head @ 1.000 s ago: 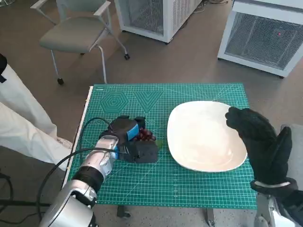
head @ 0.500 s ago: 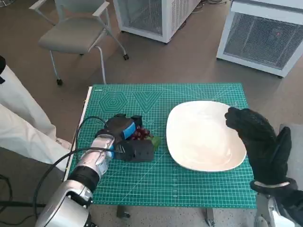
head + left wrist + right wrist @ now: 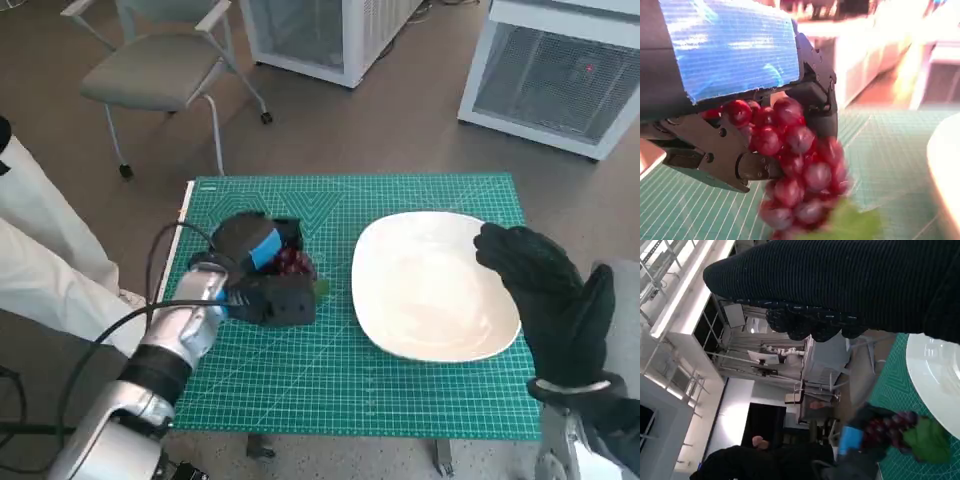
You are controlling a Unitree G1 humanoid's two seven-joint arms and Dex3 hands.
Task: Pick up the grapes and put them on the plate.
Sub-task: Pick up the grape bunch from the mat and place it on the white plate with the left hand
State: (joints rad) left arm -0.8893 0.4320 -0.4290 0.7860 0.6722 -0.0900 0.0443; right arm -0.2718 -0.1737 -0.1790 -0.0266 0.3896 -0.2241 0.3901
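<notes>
The left robot hand (image 3: 262, 280) grasps the grapes (image 3: 293, 263): in the left wrist view its black fingers (image 3: 812, 97) wrap the upper part of the dark red bunch (image 3: 795, 175), and the lower berries and a green leaf (image 3: 850, 227) hang free beneath the blue-taped back of the left robot hand (image 3: 735, 95). Whether the bunch still touches the mat cannot be told. In the head view the hand and grapes sit over the green cutting mat (image 3: 400, 400) that covers the desk (image 3: 183, 215), just beside the white plate (image 3: 430, 290) at its 9 o'clock side, with the leaf (image 3: 320, 290) nearest the plate's rim. The plate holds nothing. The right robot hand (image 3: 545, 300), in its black knitted glove, holds nothing and hovers with fingers extended over the plate's 3 o'clock edge; the right wrist view shows the glove (image 3: 840, 285) as a dark band, with the plate's rim (image 3: 935, 375) and the grapes (image 3: 890, 430) beyond it. Out from the desk, a grey chair (image 3: 160, 70) stands on the floor toward 11 o'clock, and white cabinets with grilles (image 3: 560, 75) toward 1 o'clock. A person's white-clad legs (image 3: 50, 260) show at 9 o'clock.
</notes>
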